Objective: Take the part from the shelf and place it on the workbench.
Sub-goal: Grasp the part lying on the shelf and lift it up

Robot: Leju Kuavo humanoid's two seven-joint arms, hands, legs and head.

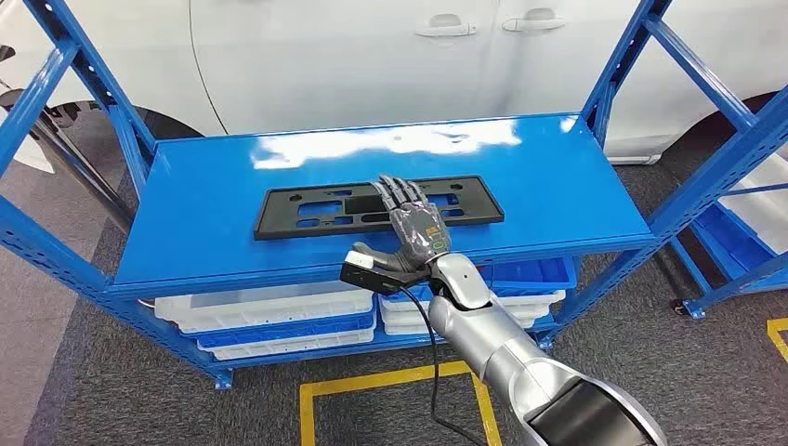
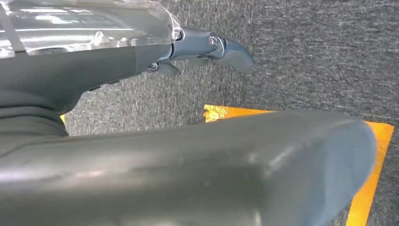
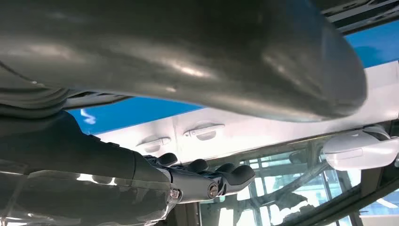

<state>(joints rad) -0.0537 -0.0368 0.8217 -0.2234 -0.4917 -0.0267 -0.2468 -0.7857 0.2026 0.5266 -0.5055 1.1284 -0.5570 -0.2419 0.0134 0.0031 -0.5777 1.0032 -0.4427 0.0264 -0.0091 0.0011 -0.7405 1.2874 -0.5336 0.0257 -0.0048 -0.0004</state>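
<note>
The black part (image 1: pixel 376 210) lies flat on the blue shelf (image 1: pixel 204 214), looking light, stiff and thin, so the right hand (image 1: pixel 413 228), with fingers spread flat over its near edge and gripping nothing, should take that long edge.

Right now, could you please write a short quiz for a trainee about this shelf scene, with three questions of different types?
1. True or false: the black part lies flat on the blue shelf's top board.
2. Which hand reaches over the part? A) left B) right
3. Fill in: below the top board are white and ____ trays.

Key: 1 true; 2 B, the right hand, its fingers over the part; 3 blue. The left hand hangs over grey floor.
</note>
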